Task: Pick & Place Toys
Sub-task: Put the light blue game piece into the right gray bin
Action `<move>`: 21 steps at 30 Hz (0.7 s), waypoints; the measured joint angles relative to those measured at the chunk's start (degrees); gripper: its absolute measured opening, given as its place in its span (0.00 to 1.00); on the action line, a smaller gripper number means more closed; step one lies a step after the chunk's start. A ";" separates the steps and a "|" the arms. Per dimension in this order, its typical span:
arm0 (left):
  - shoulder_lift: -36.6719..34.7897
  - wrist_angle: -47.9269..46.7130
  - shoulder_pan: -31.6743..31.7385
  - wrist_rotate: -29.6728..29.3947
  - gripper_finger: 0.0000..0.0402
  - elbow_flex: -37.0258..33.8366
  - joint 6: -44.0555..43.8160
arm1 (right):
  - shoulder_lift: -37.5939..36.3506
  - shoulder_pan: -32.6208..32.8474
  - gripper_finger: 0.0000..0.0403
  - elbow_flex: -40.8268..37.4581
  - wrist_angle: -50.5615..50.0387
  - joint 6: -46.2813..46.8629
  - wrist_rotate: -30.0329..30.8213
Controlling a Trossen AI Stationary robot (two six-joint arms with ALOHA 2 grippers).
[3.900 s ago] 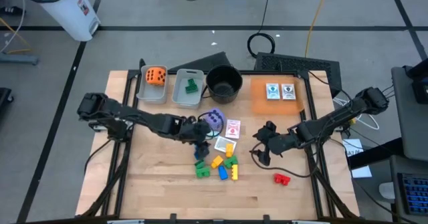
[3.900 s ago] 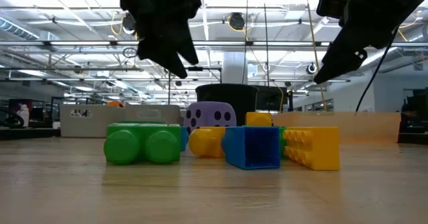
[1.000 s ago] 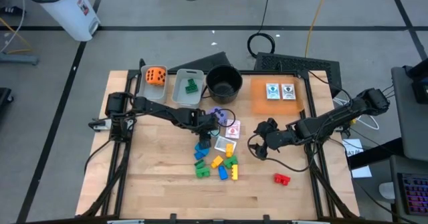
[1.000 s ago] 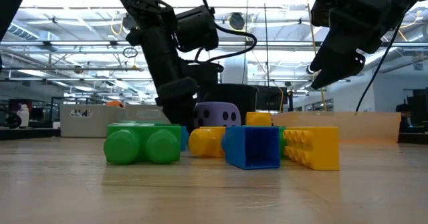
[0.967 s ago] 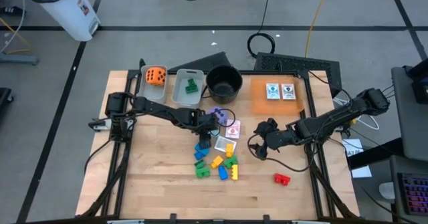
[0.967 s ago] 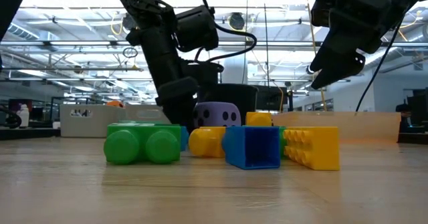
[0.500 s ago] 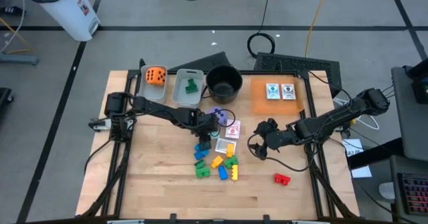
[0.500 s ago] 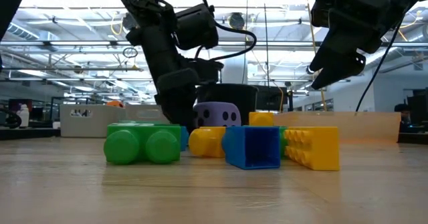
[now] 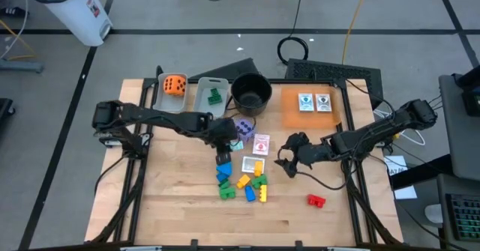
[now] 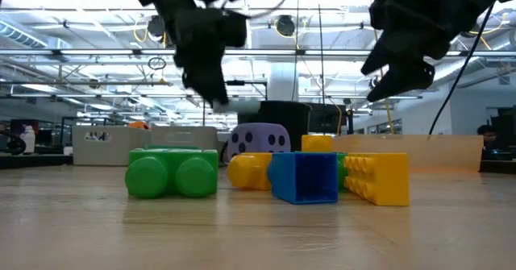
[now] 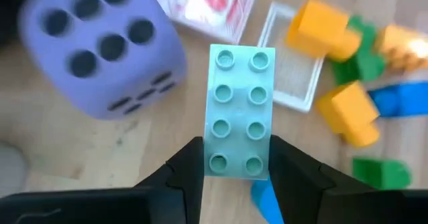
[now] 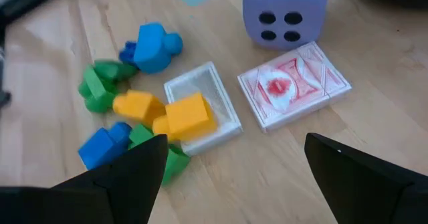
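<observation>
Presently, the left gripper [image 11: 231,167] is clamped on a pale blue studded block [image 11: 237,120], held clear of the worktop [image 9: 180,213] at the centre of the high view, just beside the purple die [image 9: 243,129]. The right gripper [image 9: 286,163] hangs released, fingers spread wide, right of centre and holding nothing. Below the held block lies the cluster of green, blue and yellow blocks [image 9: 244,183], near a red-backed card pack [image 9: 261,144] and a clear-edged card [image 9: 248,164]. A red block [image 9: 316,201] sits apart at lower right. The orange die [image 9: 175,85] occupies the upper-left grey bin [image 9: 159,101]; a green block [image 9: 214,96] lies in the neighbouring bin [image 9: 202,109]. Two cards [image 9: 314,102] rest on the orange mat [image 9: 292,112] at upper right.
</observation>
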 joint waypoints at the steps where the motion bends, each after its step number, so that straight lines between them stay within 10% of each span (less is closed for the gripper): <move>1: -1.10 0.01 0.01 -0.40 0.35 0.00 -0.67 | 0.00 -0.32 0.86 0.00 1.38 0.77 -0.04; 21: -20.60 -7.90 0.35 -11.99 0.34 0.07 -18.17 | 0.00 -5.50 0.86 0.00 14.72 0.90 -4.57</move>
